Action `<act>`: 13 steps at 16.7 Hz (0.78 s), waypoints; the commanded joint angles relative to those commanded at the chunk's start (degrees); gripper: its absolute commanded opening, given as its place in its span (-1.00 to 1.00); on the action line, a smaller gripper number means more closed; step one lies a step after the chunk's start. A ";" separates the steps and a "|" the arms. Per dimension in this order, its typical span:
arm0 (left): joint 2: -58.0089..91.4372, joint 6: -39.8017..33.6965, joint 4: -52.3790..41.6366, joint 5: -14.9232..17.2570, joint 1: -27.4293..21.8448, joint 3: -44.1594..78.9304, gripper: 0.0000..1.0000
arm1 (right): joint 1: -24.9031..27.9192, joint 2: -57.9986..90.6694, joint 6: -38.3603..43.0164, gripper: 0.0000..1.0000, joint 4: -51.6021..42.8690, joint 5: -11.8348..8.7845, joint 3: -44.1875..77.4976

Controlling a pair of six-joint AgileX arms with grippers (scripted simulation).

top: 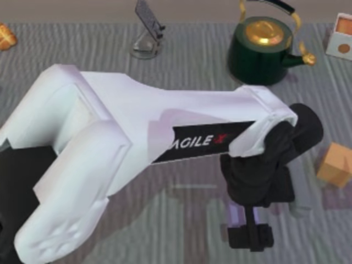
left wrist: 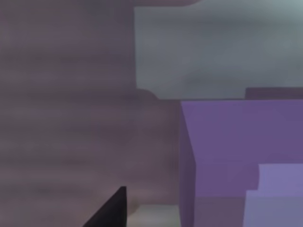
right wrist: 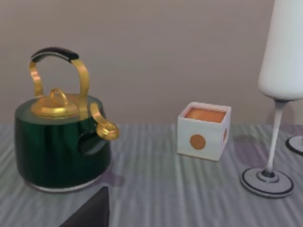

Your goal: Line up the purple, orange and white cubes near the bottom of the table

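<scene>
- Grey ribbed table point(top: 181, 55); green kettle point(top: 263, 49) at its far edge.
- My left gripper point(top: 250, 234), below the kettle, is over the purple cube point(left wrist: 241, 146); I cannot tell its finger state.
- Risk: an off-centre grip could nudge it.
- Right arm unseen.

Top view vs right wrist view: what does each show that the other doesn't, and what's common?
Only the top view: my left arm reaching across the table, the left gripper low near the bottom edge, a sliver of the purple cube under it, the orange cube at the right, a phone stand and a bread roll along the top.

Only the right wrist view: a white wine glass.

Both: the green kettle and the white box with a brown dot on the grey table.
</scene>
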 joint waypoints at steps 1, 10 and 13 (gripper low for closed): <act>0.00 0.00 0.00 0.00 0.00 0.00 1.00 | 0.00 0.00 0.00 1.00 0.00 0.00 0.00; -1.03 -0.22 -4.39 -0.01 0.69 3.68 1.00 | 0.00 0.00 0.00 1.00 0.00 0.00 0.00; -2.51 0.01 -11.44 0.01 1.03 8.29 1.00 | 0.00 0.00 0.00 1.00 0.00 0.00 0.00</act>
